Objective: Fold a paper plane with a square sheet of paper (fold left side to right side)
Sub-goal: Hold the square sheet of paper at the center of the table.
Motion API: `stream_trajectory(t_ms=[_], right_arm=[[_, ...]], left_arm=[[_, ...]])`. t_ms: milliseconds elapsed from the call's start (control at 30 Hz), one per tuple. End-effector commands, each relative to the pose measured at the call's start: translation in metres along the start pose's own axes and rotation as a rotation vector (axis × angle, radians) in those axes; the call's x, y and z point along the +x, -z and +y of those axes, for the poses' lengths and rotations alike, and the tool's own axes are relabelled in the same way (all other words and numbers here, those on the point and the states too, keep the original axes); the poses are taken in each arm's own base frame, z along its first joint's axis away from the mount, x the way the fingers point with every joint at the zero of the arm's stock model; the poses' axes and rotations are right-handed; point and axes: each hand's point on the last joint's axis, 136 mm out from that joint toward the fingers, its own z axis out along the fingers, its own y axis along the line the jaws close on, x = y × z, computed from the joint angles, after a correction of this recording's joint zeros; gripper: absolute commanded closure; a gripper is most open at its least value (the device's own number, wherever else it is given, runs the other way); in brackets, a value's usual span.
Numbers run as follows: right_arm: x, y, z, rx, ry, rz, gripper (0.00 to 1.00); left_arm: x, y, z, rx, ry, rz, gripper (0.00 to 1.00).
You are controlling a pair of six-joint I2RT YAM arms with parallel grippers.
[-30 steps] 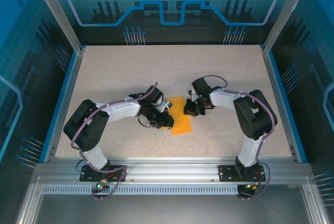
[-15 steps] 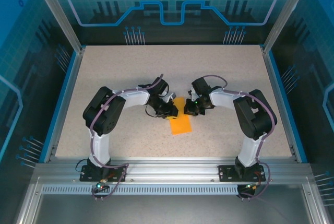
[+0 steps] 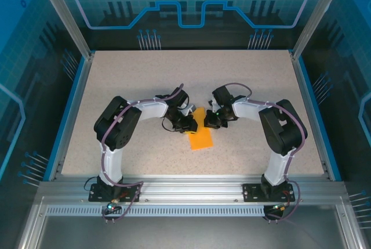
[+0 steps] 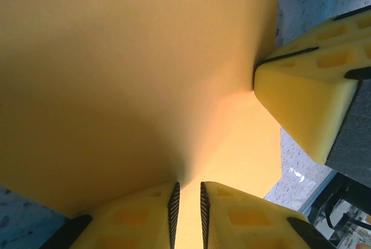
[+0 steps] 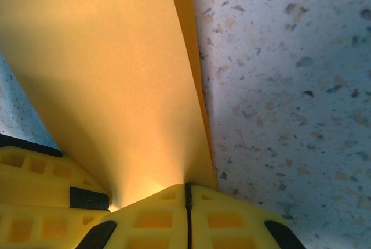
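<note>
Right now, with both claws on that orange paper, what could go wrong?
Only the right gripper pinches the square sheet of paper, with the left gripper's fingers parted over it; pulling could tear it. It bows between them, so a crease might land crooked. Their fingers nearly touch and could bump.

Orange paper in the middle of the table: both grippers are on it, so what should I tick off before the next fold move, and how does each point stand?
1. The left gripper grips the thin bright orange paper sheet: not yet, the paper lies beneath its parted pads.
2. The right gripper grips the sheet: ok, its fingers are shut on the sheet's edge.
3. The grippers are apart from each other: ok, close but separate in the top view.
4. The sheet's near end lies on the speckled beige table: ok, it looks flat there.
5. The layers are aligned: cannot tell; a narrow strip of a second layer shows beside the upper one in the right wrist view.
</note>
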Motion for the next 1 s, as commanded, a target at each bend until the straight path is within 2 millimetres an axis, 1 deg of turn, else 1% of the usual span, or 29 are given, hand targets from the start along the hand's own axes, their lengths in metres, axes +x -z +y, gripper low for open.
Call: stream_trajectory(t_ms=[0,33,133,200,267,333,433,533,600,700,833,867,967], right_arm=[[0.014,-0.007,-0.008,0.046,0.014,0.044,0.93],[0.01,-0.004,-0.003,0.029,0.027,0.025,0.92],[-0.003,0.017,0.015,-0.015,0.074,-0.055,0.92],[-0.006,0.032,0.023,-0.026,0.098,-0.097,0.91],[-0.003,0.041,0.027,-0.032,0.114,-0.108,0.91],[0.005,0.045,0.028,-0.027,0.12,-0.1,0.91],[0.025,0.04,0.027,-0.033,0.105,-0.06,0.92],[0.043,0.027,0.022,-0.041,0.075,-0.013,0.92],[0.05,0.019,0.018,-0.03,0.064,0.012,0.92],[0.052,0.01,0.011,-0.008,0.052,0.032,0.93],[0.06,0.004,-0.004,0.053,0.034,0.066,0.93],[0.07,0.001,-0.014,0.083,0.021,0.094,0.93],[0.081,-0.003,-0.028,0.132,0.002,0.135,0.93]], left_arm=[[0.021,-0.015,0.03,-0.121,0.037,0.08,0.78],[0.023,-0.016,0.031,-0.127,0.038,0.084,0.77],[0.026,-0.018,0.036,-0.149,0.049,0.092,0.77],[0.028,-0.02,0.038,-0.152,0.061,0.096,0.77],[0.029,-0.021,0.04,-0.157,0.068,0.097,0.77],[0.03,-0.021,0.041,-0.16,0.071,0.098,0.77],[0.029,-0.02,0.04,-0.163,0.072,0.094,0.77],[0.029,-0.019,0.04,-0.165,0.071,0.094,0.78],[0.028,-0.02,0.039,-0.164,0.069,0.09,0.77],[0.027,-0.019,0.038,-0.162,0.067,0.088,0.77],[0.025,-0.017,0.03,-0.134,0.06,0.084,0.78],[0.023,-0.016,0.026,-0.122,0.056,0.081,0.77],[0.013,-0.008,0.016,-0.099,0.036,0.058,0.77]])
